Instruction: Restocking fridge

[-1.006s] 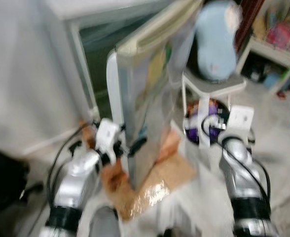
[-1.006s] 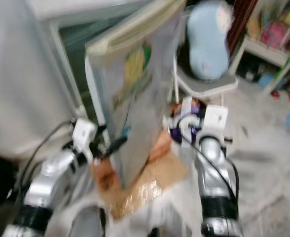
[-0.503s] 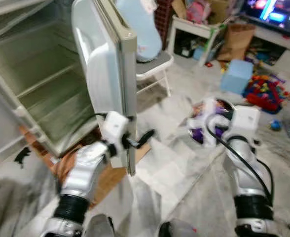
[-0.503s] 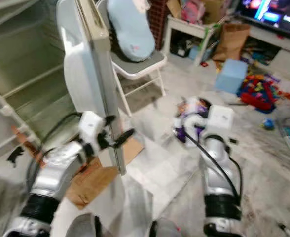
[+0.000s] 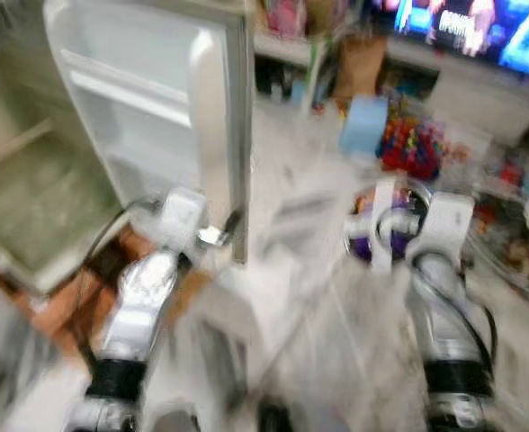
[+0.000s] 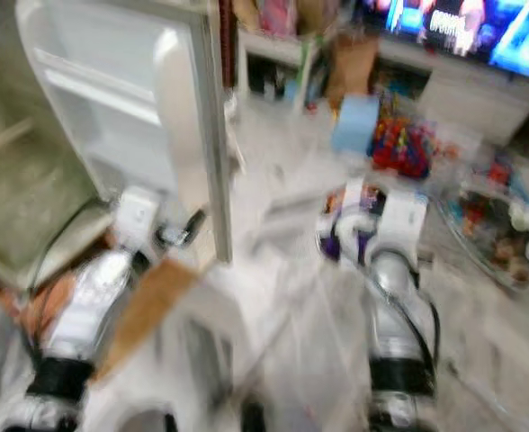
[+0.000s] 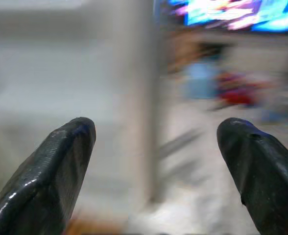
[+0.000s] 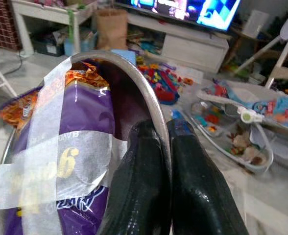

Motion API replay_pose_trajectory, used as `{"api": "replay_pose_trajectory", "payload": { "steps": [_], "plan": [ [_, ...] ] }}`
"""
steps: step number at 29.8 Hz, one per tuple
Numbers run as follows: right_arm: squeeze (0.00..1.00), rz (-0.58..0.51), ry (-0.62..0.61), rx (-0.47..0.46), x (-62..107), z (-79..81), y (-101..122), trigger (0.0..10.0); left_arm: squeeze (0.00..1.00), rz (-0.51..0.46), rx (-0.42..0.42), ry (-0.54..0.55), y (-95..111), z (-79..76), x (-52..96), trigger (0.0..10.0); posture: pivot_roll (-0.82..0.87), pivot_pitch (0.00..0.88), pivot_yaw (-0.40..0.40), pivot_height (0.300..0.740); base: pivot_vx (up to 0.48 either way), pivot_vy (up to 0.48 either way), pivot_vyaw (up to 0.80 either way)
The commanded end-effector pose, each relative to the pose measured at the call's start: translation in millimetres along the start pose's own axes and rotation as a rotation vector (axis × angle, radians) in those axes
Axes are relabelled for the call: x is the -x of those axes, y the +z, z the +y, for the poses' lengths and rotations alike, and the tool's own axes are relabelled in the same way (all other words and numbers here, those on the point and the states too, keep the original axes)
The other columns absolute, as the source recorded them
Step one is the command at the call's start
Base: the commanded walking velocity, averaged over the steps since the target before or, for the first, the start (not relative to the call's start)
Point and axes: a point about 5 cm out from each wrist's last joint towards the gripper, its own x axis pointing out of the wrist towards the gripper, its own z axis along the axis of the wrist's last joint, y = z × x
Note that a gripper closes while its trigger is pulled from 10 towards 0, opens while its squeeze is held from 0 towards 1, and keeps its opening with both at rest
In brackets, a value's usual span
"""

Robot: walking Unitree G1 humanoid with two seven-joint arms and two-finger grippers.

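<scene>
The white fridge door point(image 5: 156, 99) stands open, its inner shelves facing me, with the fridge's inside point(image 5: 22, 198) to its left. My left gripper point(image 5: 224, 229) is open beside the door's lower outer edge; in the left wrist view its fingertips point(image 7: 60, 161) are spread wide, with the blurred door edge point(image 7: 139, 112) between them. My right gripper point(image 8: 166, 129) is shut on the rim of a metal bowl point(image 8: 134, 68), held at mid height on the right. Inside the bowl point(image 5: 413, 193) sits a purple snack bag point(image 8: 80, 127) strapped down with clear tape.
Brown cardboard point(image 5: 58, 306) lies on the floor below the fridge. Ahead on the right are a blue box point(image 5: 363, 126), a heap of coloured toys point(image 5: 408, 144), a brown paper bag point(image 5: 359, 63) and a lit TV point(image 5: 480, 27) on a low white stand. The picture is blurred.
The whole view has swung to the right: the chair has left the picture and the TV side of the room has come in. The left gripper stays by the door edge; the bowl is still held.
</scene>
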Motion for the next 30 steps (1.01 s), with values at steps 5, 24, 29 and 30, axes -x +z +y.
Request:
{"api": "replay_pose_trajectory", "payload": {
  "steps": [5,24,29,30],
  "plan": [
    [0.0,-0.022,0.097,-0.064,-3.8,17.4,10,10.0,0.0,-0.008,0.002,0.293,-3,42.1,19.9,10.0,0.03,0.076,-0.082,0.74,0.0,0.0,0.0],
    [0.0,-0.104,0.242,-0.087,-4.2,35.0,25,10.0,0.0,-0.013,-0.004,0.391,-5,55.9,30.3,10.0,0.03,0.06,-0.09,0.74,0.184,0.076,0.3],
    [0.0,-0.123,0.271,-0.097,-4.0,38.4,29,10.0,0.0,-0.01,-0.002,0.393,-6,54.5,30.2,10.0,0.03,0.061,-0.091,0.74,0.437,0.0,0.0],
    [0.0,-0.129,0.278,-0.099,-3.9,39.3,30,10.0,0.0,-0.009,-0.003,0.397,-6,54.3,30.4,10.0,0.03,0.062,-0.091,0.74,0.439,0.0,0.0]
  ]
}}
